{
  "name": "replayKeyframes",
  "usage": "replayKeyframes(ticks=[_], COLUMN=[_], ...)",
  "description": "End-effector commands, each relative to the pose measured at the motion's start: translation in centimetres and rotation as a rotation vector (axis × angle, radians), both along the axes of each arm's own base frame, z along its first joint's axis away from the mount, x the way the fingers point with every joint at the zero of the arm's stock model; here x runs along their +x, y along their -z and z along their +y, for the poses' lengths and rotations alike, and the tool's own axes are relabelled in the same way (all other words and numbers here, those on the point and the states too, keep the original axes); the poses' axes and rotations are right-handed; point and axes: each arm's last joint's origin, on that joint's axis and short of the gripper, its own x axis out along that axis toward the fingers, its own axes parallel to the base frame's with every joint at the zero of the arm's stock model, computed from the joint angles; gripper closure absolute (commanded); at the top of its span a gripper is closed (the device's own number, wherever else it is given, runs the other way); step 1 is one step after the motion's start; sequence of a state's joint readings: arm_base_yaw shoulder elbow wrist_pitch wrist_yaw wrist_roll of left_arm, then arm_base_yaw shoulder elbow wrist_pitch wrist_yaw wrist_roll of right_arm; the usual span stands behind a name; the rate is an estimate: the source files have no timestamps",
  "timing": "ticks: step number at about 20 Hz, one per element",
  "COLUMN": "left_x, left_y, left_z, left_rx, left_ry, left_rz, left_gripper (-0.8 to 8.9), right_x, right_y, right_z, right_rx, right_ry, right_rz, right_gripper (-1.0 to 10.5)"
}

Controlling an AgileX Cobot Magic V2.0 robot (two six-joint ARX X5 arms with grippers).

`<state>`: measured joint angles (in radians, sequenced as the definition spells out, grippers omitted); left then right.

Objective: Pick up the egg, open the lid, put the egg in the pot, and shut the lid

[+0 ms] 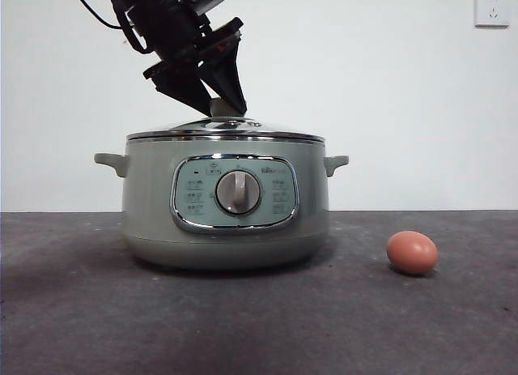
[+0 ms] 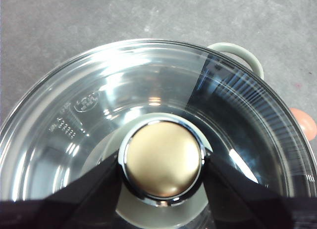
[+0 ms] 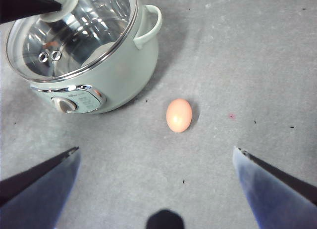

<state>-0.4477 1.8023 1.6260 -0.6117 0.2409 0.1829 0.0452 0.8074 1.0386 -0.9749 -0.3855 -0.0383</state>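
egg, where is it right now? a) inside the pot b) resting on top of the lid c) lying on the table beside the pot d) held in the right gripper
c, the egg lies on the table apart from the pot, while the right gripper hangs open above it and the left gripper is at the knob of the lid, which sits on the pot.

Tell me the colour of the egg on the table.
Reddish-brown egg, clearest in the front view.
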Motion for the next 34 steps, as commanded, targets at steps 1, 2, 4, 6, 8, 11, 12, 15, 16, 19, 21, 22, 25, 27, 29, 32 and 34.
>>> replayKeyframes(ticks=[1, 2, 4, 6, 8, 11, 12, 15, 16, 19, 21, 22, 25, 27, 29, 32, 34], left_x=[0.2, 0.2, 0.1, -0.2, -0.6, -1.6, -2.0, -4.0, -5.0, -8.5, -11.3, -12.8, -16.4, -18.3, -20.1, -22.5, -24.0], left_y=[0.4, 0.2, -0.3, -1.2, -2.2, -3.8, -4.7, -7.5, -8.8, -12.1, -14.1, -15.0, -16.3, -16.7, -16.9, -17.0, -17.1], left_z=[-0.1, -0.1, -0.1, 0.0, 0.3, 0.9, 1.3, 2.4, 3.1, 5.2, 6.9, 7.8, 10.0, 11.2, 12.0, 12.9, 13.5], left_rx=[0.002, 0.001, -0.016, -0.037, -0.048, -0.066, -0.077, -0.11, -0.124, -0.156, -0.171, -0.177, -0.168, -0.152, -0.134, -0.118, -0.111], left_ry=[0.002, 0.002, 0.013, 0.019, 0.018, 0.013, 0.009, 0.001, -0.006, -0.023, -0.039, -0.05, -0.086, -0.121, -0.152, -0.165, -0.174], left_rz=[0.009, 0.006, -0.002, -0.022, -0.049, -0.088, -0.112, -0.178, -0.202, -0.274, -0.316, -0.335, -0.341, -0.341, -0.338, -0.32, -0.321], left_gripper=[8.22, 8.22, 8.22, 8.22, 8.22, 8.22, 8.22, 8.22, 8.22, 8.22, 8.22, 8.22, 8.22, 8.22, 8.22, 8.22, 8.22], right_x=[0.1, 0.2, 0.4, 0.5, 0.7, 0.7, 0.8, 1.3, 1.7, 3.4, 5.1, 6.1, 8.7, 10.4, 11.9, 13.7, 14.8], right_y=[0.0, 0.0, 0.1, 0.1, 0.2, 0.2, 0.1, 0.1, 0.2, 0.9, 1.6, 2.2, 4.1, 5.6, 7.2, 9.8, 11.5], right_z=[0.0, 0.0, 0.0, 0.0, 0.0, 0.0, 0.0, 0.1, 0.1, 0.2, 0.3, 0.4, 1.4, 2.6, 4.1, 6.0, 7.1], right_rx=[-0.007, -0.008, -0.011, -0.011, -0.011, -0.01, -0.01, -0.008, -0.005, -0.005, 0.002, 0.004, -0.004, -0.028, -0.098, -0.156, -0.183], right_ry=[-0.008, -0.008, -0.01, -0.01, -0.01, -0.01, -0.01, -0.009, -0.006, -0.006, 0.001, 0.001, -0.039, -0.069, -0.075, -0.1, -0.103], right_rz=[-0.005, -0.001, 0.004, 0.01, 0.013, 0.006, 0.0, -0.011, -0.002, 0.028, 0.06, 0.085, 0.159, 0.201, 0.229, 0.275, 0.301], right_gripper=[3.8, 3.8, 3.8, 3.8, 3.8, 3.8, 3.8, 3.8, 3.8, 3.8, 3.8, 3.8, 3.8, 3.8, 3.8, 3.8, 3.8])
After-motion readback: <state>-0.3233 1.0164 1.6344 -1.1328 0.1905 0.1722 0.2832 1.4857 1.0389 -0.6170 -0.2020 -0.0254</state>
